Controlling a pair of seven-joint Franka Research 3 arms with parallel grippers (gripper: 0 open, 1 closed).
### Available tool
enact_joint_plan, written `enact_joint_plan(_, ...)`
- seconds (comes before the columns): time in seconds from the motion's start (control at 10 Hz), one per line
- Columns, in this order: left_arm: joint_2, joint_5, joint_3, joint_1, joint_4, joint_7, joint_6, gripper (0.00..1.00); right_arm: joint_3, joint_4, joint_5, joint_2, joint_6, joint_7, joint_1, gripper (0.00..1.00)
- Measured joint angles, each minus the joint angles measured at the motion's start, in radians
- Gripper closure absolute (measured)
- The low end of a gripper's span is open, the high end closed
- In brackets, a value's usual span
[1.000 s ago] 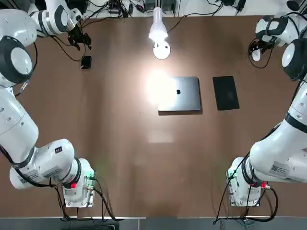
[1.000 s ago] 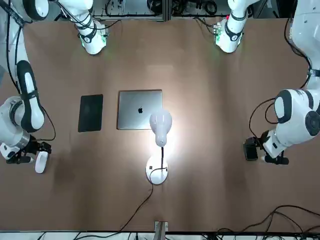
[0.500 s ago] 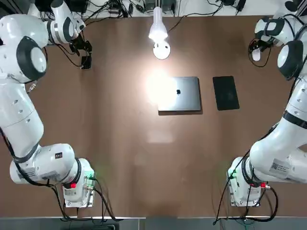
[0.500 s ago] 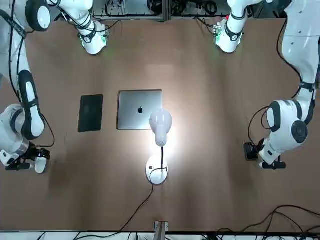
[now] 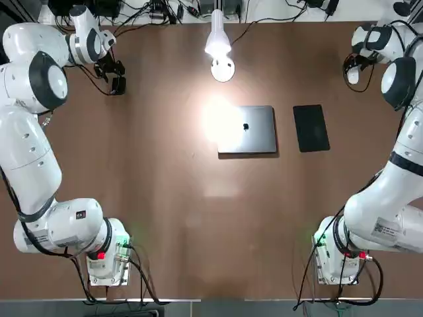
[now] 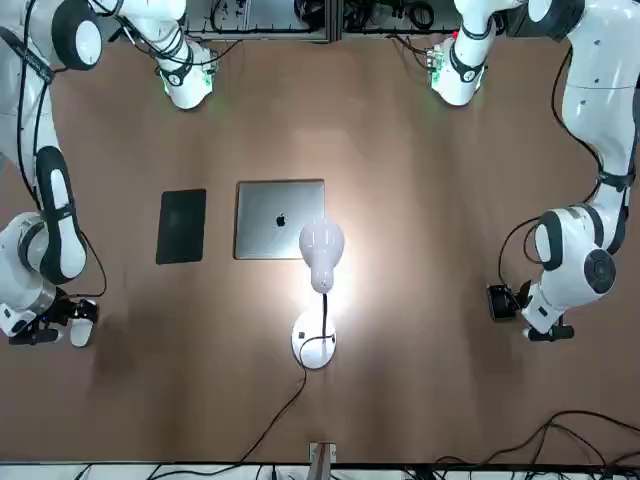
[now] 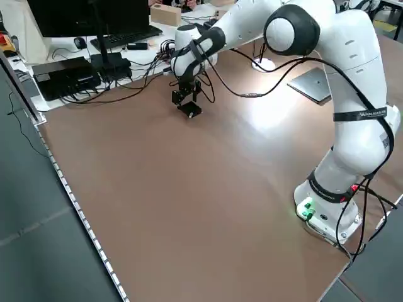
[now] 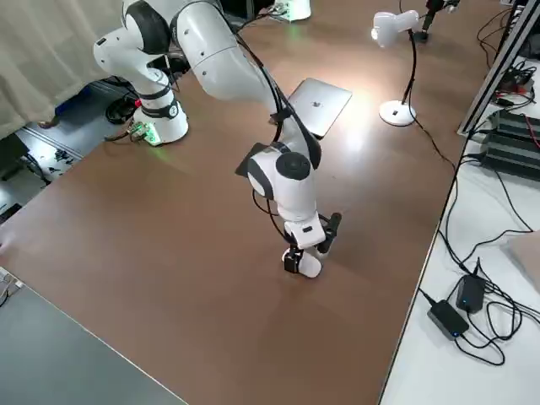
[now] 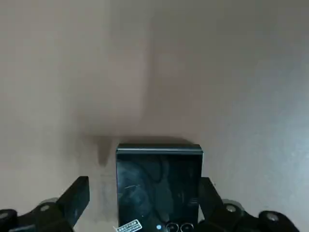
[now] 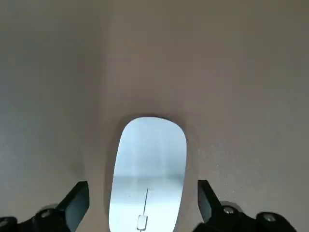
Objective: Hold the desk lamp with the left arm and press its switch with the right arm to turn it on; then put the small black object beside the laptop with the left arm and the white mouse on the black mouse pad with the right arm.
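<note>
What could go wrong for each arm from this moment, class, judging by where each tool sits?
1. The left tool straddles the small black object with a gap on the left side only; closing off-centre could twist or drop it.
2. The right tool brackets the white mouse, whose smooth rounded shell might slip.
3. The lit desk lamp stands near the laptop; the left arm's carry could clip it.
</note>
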Motion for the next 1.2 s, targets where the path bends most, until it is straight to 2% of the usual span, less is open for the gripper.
enact_joint_plan(0.1, 0.006, 0.000, -0.001, -0.003, 0.000, 0.000, 0.000, 0.00, 0.000, 0.000, 0.000, 0.001, 0.000, -0.001, 0.000, 0.08)
enact_joint_plan(0.2, 0.010, -0.004, -0.002, -0.009, 0.000, 0.000, 0.000, 0.00, 0.000, 0.000, 0.000, 0.002, 0.000, -0.003, 0.000, 0.09)
enact_joint_plan(0.8, 0.030, -0.008, 0.002, -0.012, -0.003, 0.000, 0.000, 0.00, 0.000, 0.000, 0.000, 0.007, 0.000, -0.010, -0.009, 0.08)
enact_joint_plan(0.9, 0.030, -0.008, 0.002, -0.012, -0.003, 0.000, 0.007, 0.02, 0.000, 0.000, 0.000, 0.008, 0.000, -0.010, -0.009, 0.08)
enact_joint_plan(1.0, 0.030, -0.008, 0.002, -0.012, -0.002, 0.000, 0.016, 0.19, 0.000, 0.000, 0.000, 0.010, -0.001, -0.011, -0.009, 0.08)
enact_joint_plan(1.2, 0.030, -0.008, 0.002, -0.012, -0.002, 0.000, 0.025, 0.21, 0.002, 0.000, 0.000, 0.013, -0.001, -0.012, -0.009, 0.09)
